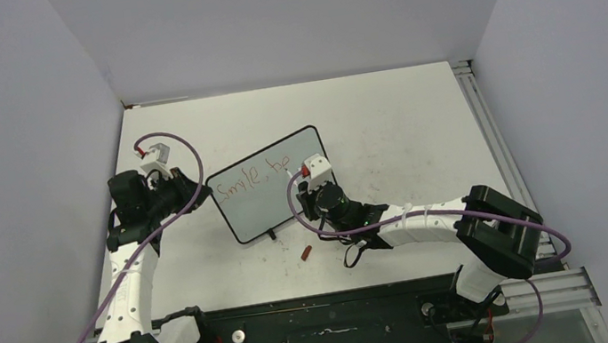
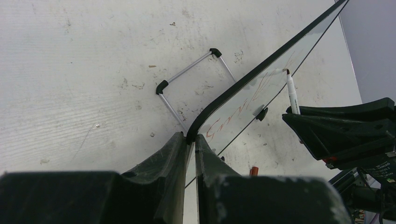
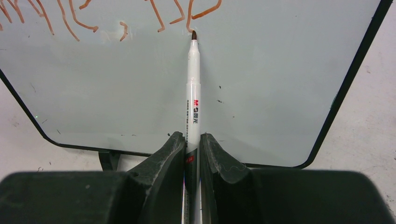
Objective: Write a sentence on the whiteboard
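While left pincer clamps whiteboard (its corner), right pincer clamps marker.

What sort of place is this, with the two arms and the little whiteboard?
Probably a robotics lab test cell: plain grey partition walls box in a scuffed white table, a silver aluminium rail runs along its right edge, and two white-and-black robot arms are bolted at its near edge.

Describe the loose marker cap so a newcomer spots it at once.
Find the black-framed whiteboard on the table. Just off its near edge lies a small red marker cap. It is the only loose red piece; the marker is white, held in the right gripper.
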